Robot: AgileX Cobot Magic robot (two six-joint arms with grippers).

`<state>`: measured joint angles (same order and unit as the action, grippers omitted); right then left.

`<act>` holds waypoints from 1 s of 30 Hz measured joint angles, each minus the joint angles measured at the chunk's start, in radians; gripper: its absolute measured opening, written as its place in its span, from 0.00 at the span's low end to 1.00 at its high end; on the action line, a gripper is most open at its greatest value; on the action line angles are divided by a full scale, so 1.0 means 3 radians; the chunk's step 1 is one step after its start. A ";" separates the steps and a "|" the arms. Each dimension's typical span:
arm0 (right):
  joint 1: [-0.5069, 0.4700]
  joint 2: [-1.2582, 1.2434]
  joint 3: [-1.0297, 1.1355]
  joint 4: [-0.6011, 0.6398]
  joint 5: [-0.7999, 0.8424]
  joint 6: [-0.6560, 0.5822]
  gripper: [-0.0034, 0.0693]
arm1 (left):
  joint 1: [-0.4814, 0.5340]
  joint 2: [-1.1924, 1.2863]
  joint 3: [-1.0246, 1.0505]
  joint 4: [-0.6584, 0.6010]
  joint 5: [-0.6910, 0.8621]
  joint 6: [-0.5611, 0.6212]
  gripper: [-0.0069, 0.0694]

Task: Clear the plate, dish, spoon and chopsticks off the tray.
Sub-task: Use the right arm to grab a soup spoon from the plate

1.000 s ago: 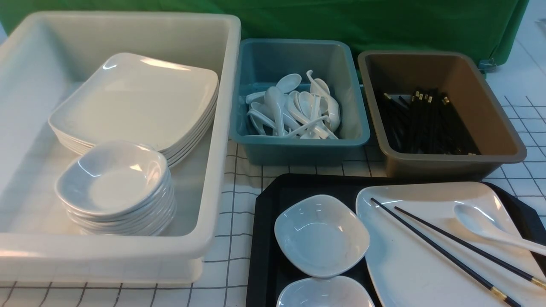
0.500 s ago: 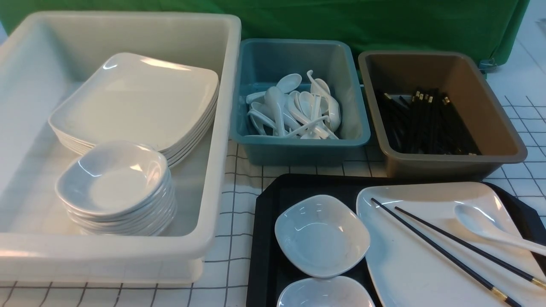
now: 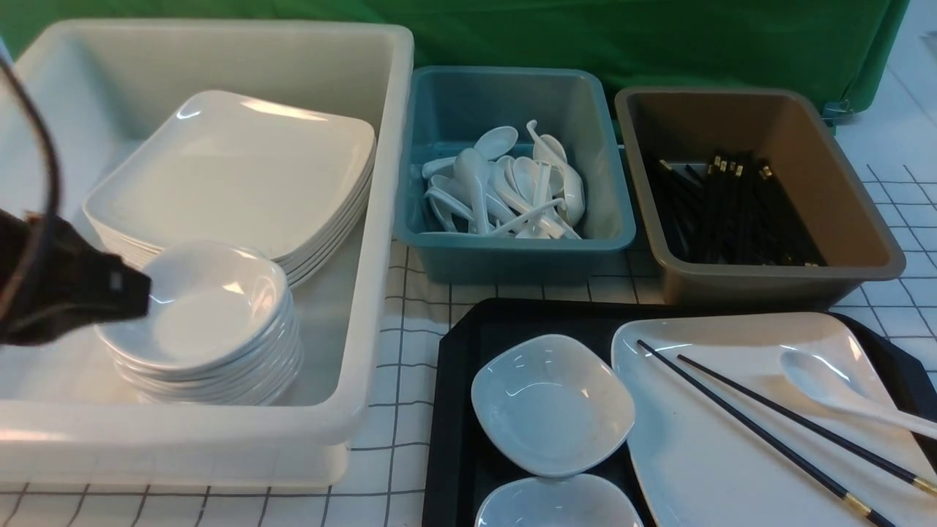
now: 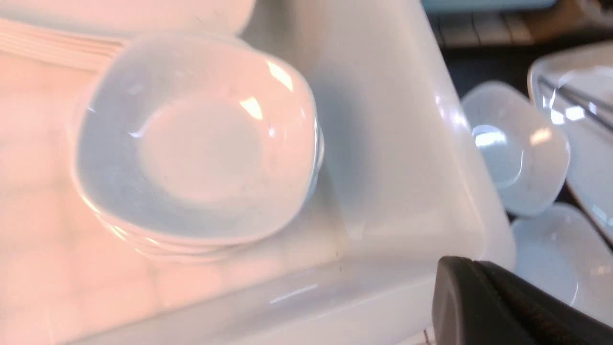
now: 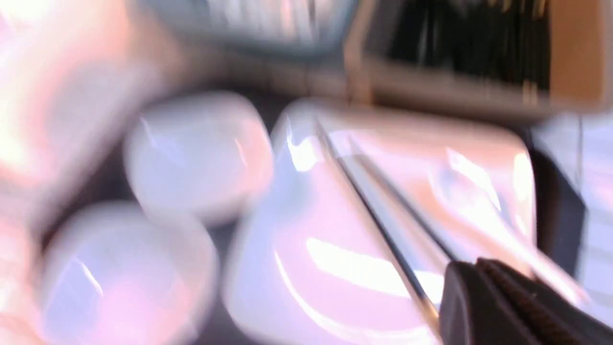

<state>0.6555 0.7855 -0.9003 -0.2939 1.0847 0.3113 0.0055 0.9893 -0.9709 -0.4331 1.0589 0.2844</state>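
Observation:
The black tray at the front right carries two small white dishes and the large white plate. The black chopsticks and the white spoon lie on the plate. My left gripper hangs shut and empty over the white tub, beside its stack of dishes; the left wrist view shows its jaws pressed together. The right wrist view is blurred. There my right gripper is shut with nothing in it, above the plate and close to the chopsticks.
A big white tub on the left holds stacked plates and stacked dishes. A teal bin of spoons and a brown bin of chopsticks stand behind the tray. A green cloth hangs at the back.
My left arm has come into the front view from the left, over the tub's stack of dishes. The things on the tray have not moved.

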 joint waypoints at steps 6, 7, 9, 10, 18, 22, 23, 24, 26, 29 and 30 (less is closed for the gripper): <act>-0.0153 0.0721 -0.0086 -0.0231 0.0357 -0.0281 0.04 | -0.0278 0.0270 0.0000 -0.0093 0.0021 0.0386 0.08; -0.0153 0.0740 -0.0086 -0.0228 0.0357 -0.0298 0.04 | -0.0303 0.0270 0.0000 -0.0091 0.0021 0.0391 0.08; -0.0614 0.0953 -0.0089 -0.0076 0.0298 -0.0646 0.04 | -0.0743 0.0281 -0.0003 -0.0123 -0.0157 0.0408 0.08; -0.0655 0.0983 -0.0089 -0.0028 0.0294 -0.0684 0.04 | -0.0781 0.0281 -0.0003 -0.0128 -0.0174 0.0405 0.08; -0.2303 0.1726 -0.0089 0.1407 -0.0161 -0.2560 0.05 | -0.2211 0.0750 -0.0171 -0.0166 -0.0942 0.0176 0.08; -0.2455 0.2116 -0.0089 0.1750 -0.0351 -0.3204 0.16 | -0.2569 0.1176 -0.0437 -0.0170 -0.1021 0.0174 0.08; -0.2459 0.2202 -0.0089 0.1777 -0.0418 -0.3256 0.20 | -0.2616 0.1269 -0.0503 -0.0177 -0.1033 0.0184 0.08; -0.2459 0.2286 -0.0089 0.1789 -0.0502 -0.3296 0.25 | -0.2642 0.1355 -0.0564 -0.0189 -0.1051 0.0202 0.08; -0.2459 0.2429 -0.0089 0.1793 -0.0671 -0.3329 0.36 | -0.2657 0.1521 -0.0657 -0.0217 -0.1091 0.0244 0.08; -0.2470 0.2621 -0.0089 0.1793 -0.0934 -0.3348 0.46 | -0.2657 0.1731 -0.0786 -0.0220 -0.1112 0.0319 0.08; -0.2476 0.2650 -0.0089 0.1793 -0.0979 -0.3355 0.47 | -0.2657 0.1785 -0.0809 -0.0220 -0.1115 0.0350 0.08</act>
<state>-0.0871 1.5804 -0.9269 0.2439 0.7908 -0.6952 -0.7917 1.5249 -1.2136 -0.4990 0.7245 0.3895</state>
